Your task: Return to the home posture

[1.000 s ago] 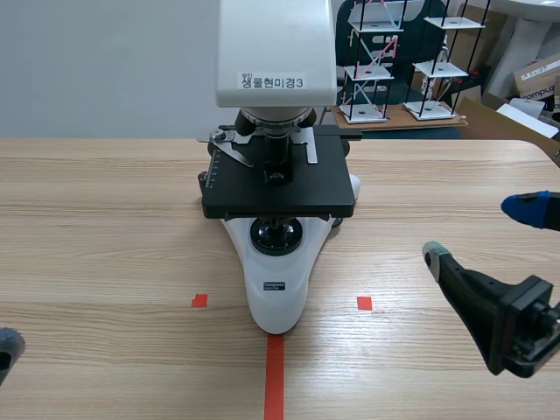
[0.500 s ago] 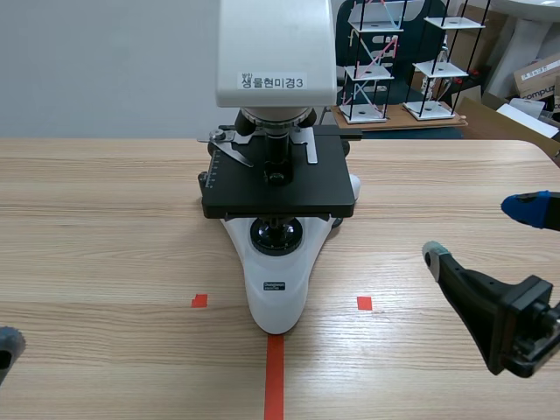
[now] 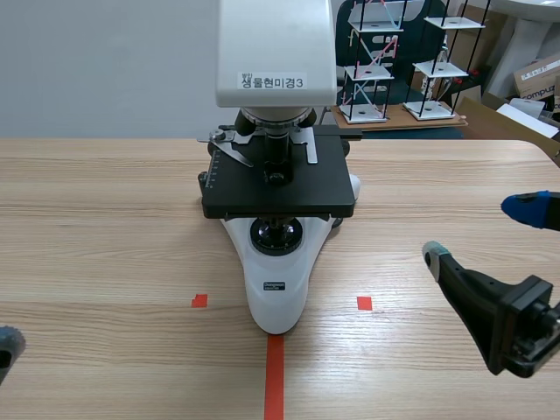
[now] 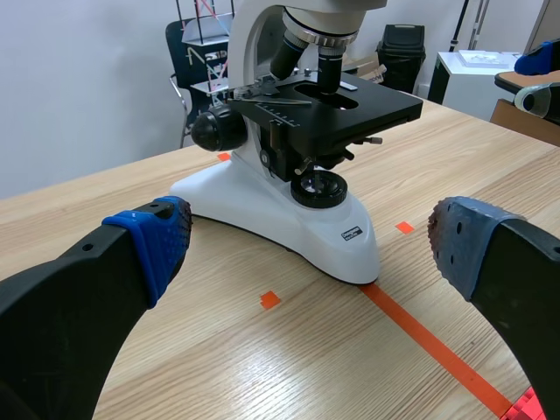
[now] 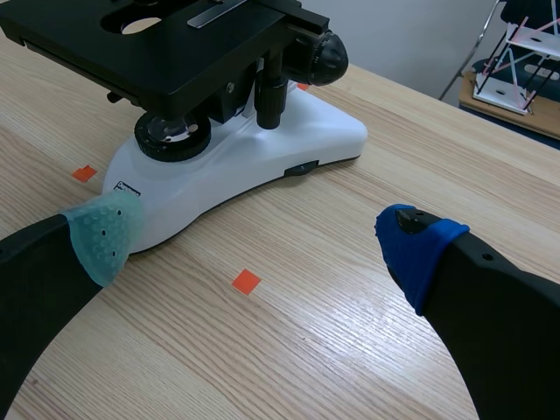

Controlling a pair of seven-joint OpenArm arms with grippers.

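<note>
A white and black microscope (image 3: 278,175) stands at the middle of the wooden table (image 3: 105,227), its base pointing toward me. My right gripper (image 3: 479,232) hovers low at the table's right side, open and holding nothing, well clear of the microscope. Of my left gripper, only one fingertip (image 3: 7,346) shows at the near left corner. In the left wrist view the left gripper (image 4: 306,245) is open, with the microscope (image 4: 297,149) ahead of it. The right wrist view shows the right gripper (image 5: 260,241) open, with the microscope base (image 5: 262,149) ahead of its grey-green pad.
Orange-red tape marks (image 3: 275,376) lie in front of the microscope. Beyond the table's far edge stand small white shelf models (image 3: 437,61), a dark chair (image 3: 350,26) and cardboard boxes (image 3: 535,79). Bare wood lies on both sides of the microscope.
</note>
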